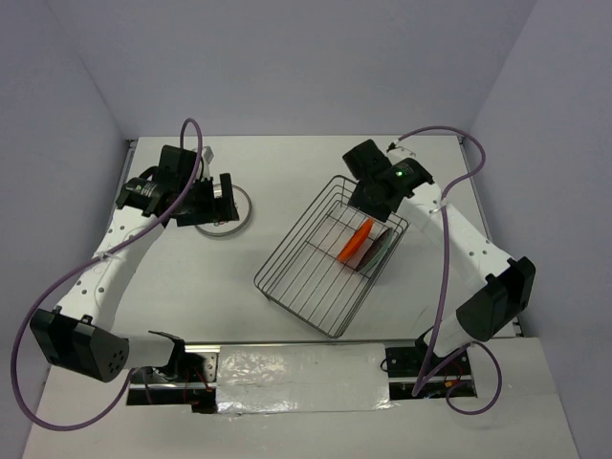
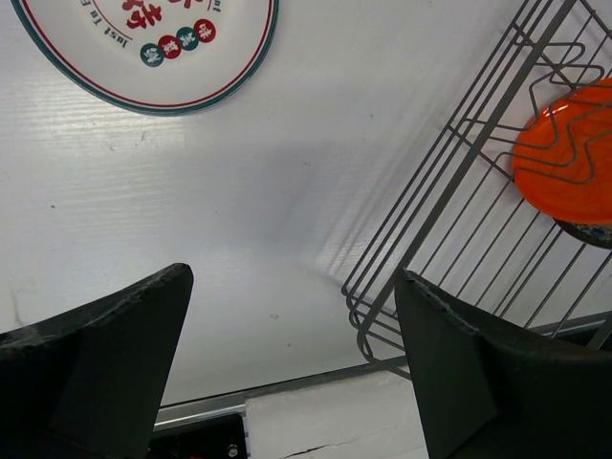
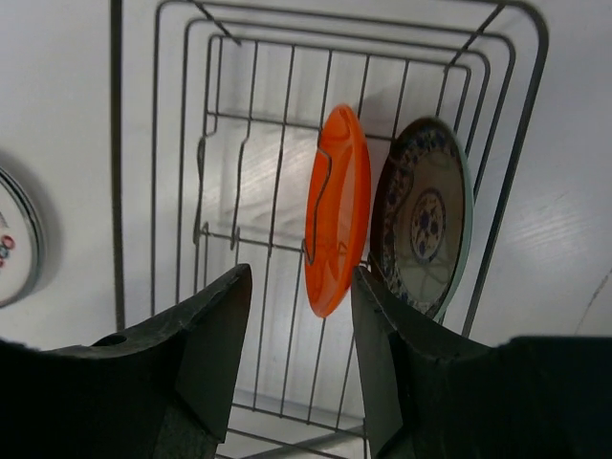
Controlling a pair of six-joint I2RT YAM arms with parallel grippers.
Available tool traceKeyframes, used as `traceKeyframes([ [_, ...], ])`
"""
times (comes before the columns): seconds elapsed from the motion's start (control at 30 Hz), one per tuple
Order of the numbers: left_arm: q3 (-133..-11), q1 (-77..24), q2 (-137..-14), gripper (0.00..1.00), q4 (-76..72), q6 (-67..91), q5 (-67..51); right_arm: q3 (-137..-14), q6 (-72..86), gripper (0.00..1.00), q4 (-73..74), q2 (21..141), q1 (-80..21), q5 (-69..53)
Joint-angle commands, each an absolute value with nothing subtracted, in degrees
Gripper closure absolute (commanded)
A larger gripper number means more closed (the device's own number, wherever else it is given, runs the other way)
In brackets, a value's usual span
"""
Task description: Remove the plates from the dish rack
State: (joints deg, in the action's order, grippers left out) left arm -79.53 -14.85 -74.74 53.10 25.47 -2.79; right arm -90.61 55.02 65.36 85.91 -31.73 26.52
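The dark wire dish rack (image 1: 296, 228) stands right of centre. An orange plate (image 1: 356, 240) stands on edge in it, with a teal-rimmed patterned plate (image 1: 379, 249) right beside it. My right gripper (image 1: 371, 203) is open above the rack's far end. In the right wrist view its jaws (image 3: 301, 316) are spread just above the orange plate (image 3: 337, 220), with the patterned plate (image 3: 423, 220) to the right. A white plate with red motifs (image 1: 239, 216) lies flat on the table at the left. My left gripper (image 1: 222, 194) hovers open and empty over it.
The left wrist view shows the white plate (image 2: 143, 48) at the top left, the rack's corner (image 2: 454, 182) and the orange plate (image 2: 564, 153) to the right, with my left gripper (image 2: 292, 316) open. The table's near edge has a metal rail and silver tape (image 1: 296, 375).
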Motion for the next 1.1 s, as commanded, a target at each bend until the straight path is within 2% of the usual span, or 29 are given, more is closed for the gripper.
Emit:
traceKeyframes([
  [0.0, -77.7, -15.0, -72.1, 0.01, 53.0, 24.8, -2.0, -88.2, 58.3, 0.47, 66.7, 86.0, -33.7, 27.5],
  [0.43, -73.1, -15.0, -70.6, 0.0, 53.6, 24.6, -0.2, -84.6, 62.1, 0.49, 69.2, 93.6, -35.2, 27.5],
  [0.53, -73.0, -15.0, -70.8, 0.0, 53.5, 24.4, -0.2, -84.5, 63.2, 0.57, 69.5, 95.7, -35.6, 27.2],
  [0.67, -72.9, -15.6, -70.8, 0.01, 53.3, 24.3, -0.5, -87.2, 65.4, 0.79, 72.9, 96.6, -36.1, 29.8],
  [0.77, -72.6, -15.9, -70.9, 0.0, 52.9, 24.3, -0.5, -87.9, 66.7, 0.85, 74.1, 95.5, -36.1, 30.4],
  [1.07, -73.5, -16.3, -71.4, 0.01, 53.1, 24.2, -0.4, -95.5, 68.6, 0.88, 80.8, 87.6, -36.2, 30.8],
])
